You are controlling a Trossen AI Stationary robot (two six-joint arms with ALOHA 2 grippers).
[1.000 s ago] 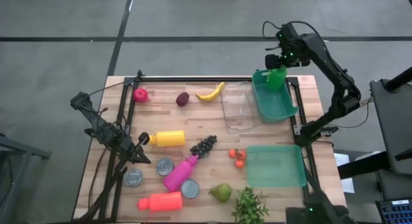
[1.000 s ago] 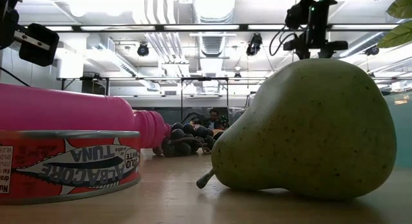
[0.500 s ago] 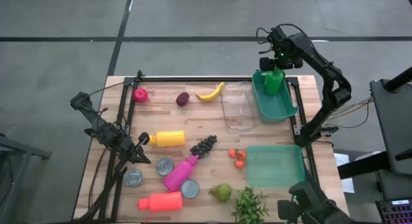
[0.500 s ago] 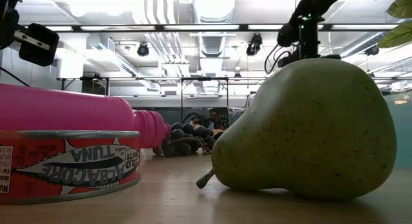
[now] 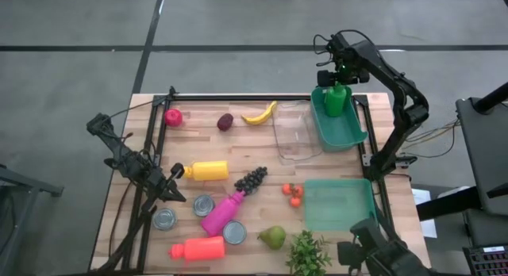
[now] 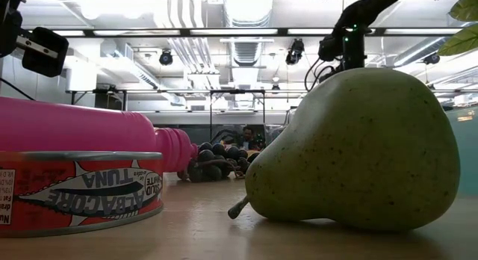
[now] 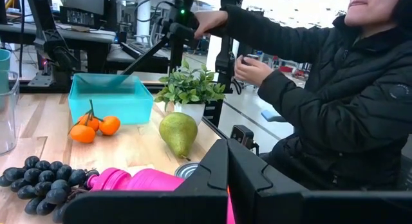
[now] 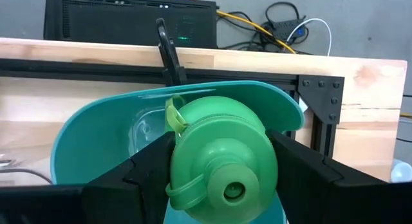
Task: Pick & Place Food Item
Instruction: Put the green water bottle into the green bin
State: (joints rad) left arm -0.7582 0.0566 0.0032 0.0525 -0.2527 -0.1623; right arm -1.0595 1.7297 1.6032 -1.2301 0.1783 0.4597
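Fingers gripping green bottle above bin rim

Green bottle fills the far teal bin's back end

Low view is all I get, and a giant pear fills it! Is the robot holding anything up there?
Observer: Yes. The right tool is shut on a green bottle, its cap facing the wrist camera.
Operator: Where is it taking the bottle?
Observer: I can't tell where it goes, but it hangs over the teal bin at the table's far right corner.
Operator: What is the other arm doing?
Observer: The left tool is shut on nothing, waiting by the yellow bottle.
Operator: Is there another bin?
Observer: Yes, a second teal bin sits beside the oranges.
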